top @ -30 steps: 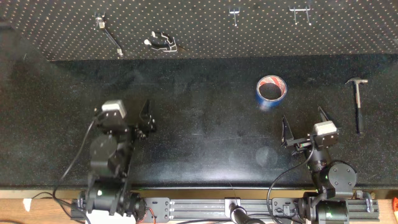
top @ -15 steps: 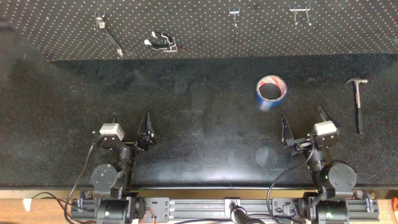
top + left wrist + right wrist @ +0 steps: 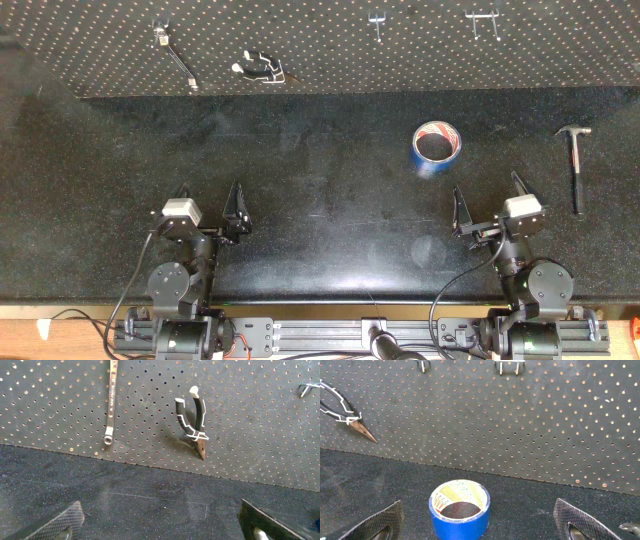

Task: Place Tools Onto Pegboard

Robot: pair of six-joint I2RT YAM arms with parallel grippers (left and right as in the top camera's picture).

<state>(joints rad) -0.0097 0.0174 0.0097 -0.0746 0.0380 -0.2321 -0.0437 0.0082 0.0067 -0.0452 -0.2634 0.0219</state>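
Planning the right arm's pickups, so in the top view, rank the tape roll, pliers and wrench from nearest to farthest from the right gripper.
From the right gripper:
1. Tape roll, on the table just ahead of it.
2. Pliers, hanging on the pegboard, left of middle.
3. Wrench, on the pegboard, farthest left.

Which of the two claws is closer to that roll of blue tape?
Right. The right gripper sits close before the tape roll; the left gripper is far across the table.
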